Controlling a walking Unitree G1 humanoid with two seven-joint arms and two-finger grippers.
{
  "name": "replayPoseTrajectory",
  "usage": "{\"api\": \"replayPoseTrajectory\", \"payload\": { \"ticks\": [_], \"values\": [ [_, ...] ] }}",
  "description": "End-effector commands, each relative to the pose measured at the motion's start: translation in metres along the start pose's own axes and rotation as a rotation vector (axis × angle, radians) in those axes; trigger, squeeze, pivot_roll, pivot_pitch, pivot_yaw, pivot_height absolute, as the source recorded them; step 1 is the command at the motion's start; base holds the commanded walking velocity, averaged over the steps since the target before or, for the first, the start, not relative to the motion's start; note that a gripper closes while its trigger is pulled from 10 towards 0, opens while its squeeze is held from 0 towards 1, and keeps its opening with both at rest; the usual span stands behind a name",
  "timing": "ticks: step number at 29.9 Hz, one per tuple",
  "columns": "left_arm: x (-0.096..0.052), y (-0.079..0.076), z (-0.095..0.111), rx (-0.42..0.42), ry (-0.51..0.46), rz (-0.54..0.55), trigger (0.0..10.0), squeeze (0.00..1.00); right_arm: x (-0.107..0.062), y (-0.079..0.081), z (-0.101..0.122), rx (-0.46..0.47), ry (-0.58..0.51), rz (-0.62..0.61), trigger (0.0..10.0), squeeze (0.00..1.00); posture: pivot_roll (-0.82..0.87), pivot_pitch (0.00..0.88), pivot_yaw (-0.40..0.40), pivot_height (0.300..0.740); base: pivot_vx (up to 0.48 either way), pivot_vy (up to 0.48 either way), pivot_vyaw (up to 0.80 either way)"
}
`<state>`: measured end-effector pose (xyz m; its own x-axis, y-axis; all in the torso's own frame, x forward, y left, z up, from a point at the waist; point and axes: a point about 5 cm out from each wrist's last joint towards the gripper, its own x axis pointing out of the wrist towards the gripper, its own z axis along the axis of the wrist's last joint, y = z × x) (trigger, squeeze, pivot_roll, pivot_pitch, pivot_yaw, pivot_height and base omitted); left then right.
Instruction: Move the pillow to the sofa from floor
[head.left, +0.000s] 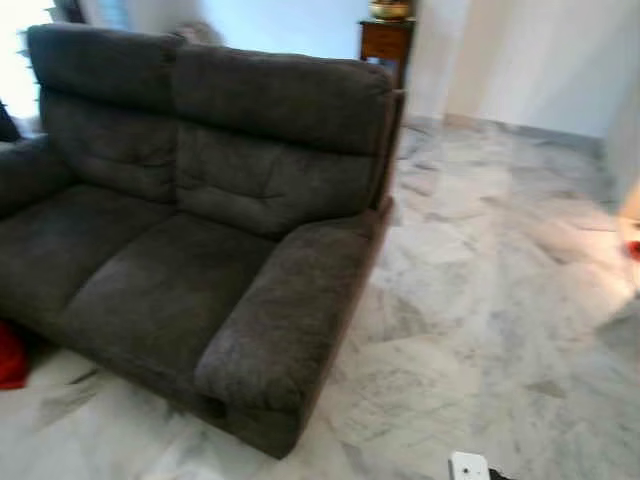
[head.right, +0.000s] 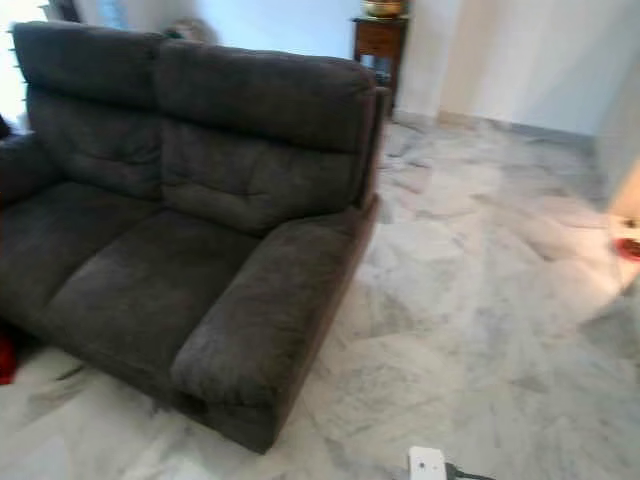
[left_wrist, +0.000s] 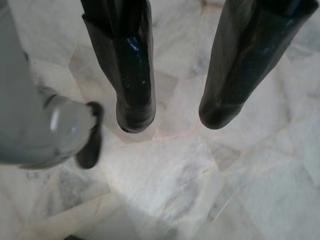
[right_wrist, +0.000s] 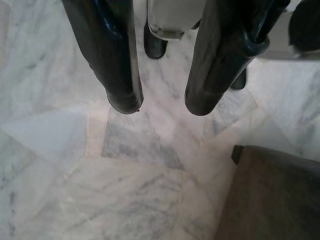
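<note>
The sofa (head.left: 190, 250) is covered in a dark grey, matt, napped cloth with tufted seams. The floor (head.left: 480, 300) is polished white marble with grey veins, smooth and lightly glossy. The left gripper (left_wrist: 170, 120) and right gripper (right_wrist: 162, 107) have smooth, glossy black fingers. A side table (head.left: 385, 40) looks like dark wood.

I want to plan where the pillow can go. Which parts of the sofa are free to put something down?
Both seat cushions of the grey sofa look bare, from the left armrest to the near right armrest. The marble floor to its right is open too. A red thing lies on the floor by the sofa's left front.
</note>
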<state>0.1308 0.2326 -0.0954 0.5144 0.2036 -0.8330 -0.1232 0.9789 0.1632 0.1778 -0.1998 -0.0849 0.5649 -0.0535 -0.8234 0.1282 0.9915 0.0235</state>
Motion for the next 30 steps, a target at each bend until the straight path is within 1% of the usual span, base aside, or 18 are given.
{"api": "replayPoseTrajectory", "payload": {
  "ticks": [1,2,9,11,16,20,25,30],
  "values": [
    [0.001,0.004,0.004,-0.020,-0.006,0.008,10.0,0.00,0.001,0.005,0.001,0.019,0.000,0.007,10.0,0.00,0.04,0.056,-0.006,0.740,0.000,0.000,0.00],
    [0.001,0.004,0.004,-0.022,-0.005,0.008,10.0,0.00,0.001,0.005,0.001,0.022,-0.001,0.006,10.0,0.00,0.04,0.058,-0.006,0.740,0.000,0.000,0.00],
    [0.002,0.010,0.009,-0.026,-0.012,0.013,10.0,0.00,0.001,0.005,0.003,0.028,-0.004,0.010,10.0,0.00,0.04,0.058,-0.006,0.740,0.000,0.350,0.00],
    [0.002,0.017,0.012,-0.027,-0.013,0.020,10.0,0.00,0.001,0.005,0.003,0.034,-0.007,0.010,10.0,0.00,0.04,0.058,-0.006,0.740,0.000,0.351,0.00],
    [0.002,0.023,0.013,-0.029,-0.006,0.025,10.0,0.00,0.001,0.005,0.003,0.034,-0.008,0.012,10.0,0.00,0.04,0.058,-0.005,0.740,0.000,0.351,0.00],
    [0.003,0.017,0.012,-0.028,-0.004,0.017,10.0,0.00,0.001,0.005,0.003,0.039,-0.010,0.012,10.0,0.00,0.04,0.060,-0.006,0.740,0.000,0.351,0.00],
    [0.003,0.016,0.013,-0.029,-0.002,0.013,10.0,0.00,0.001,0.005,0.002,0.044,-0.011,0.011,10.0,0.00,0.04,0.060,-0.005,0.740,0.000,0.347,0.00],
    [0.003,0.015,0.013,-0.030,-0.002,0.011,10.0,0.00,0.001,0.001,0.003,0.045,-0.007,0.007,10.0,0.00,0.04,0.060,-0.005,0.740,0.000,0.343,0.00]
  ]
}}
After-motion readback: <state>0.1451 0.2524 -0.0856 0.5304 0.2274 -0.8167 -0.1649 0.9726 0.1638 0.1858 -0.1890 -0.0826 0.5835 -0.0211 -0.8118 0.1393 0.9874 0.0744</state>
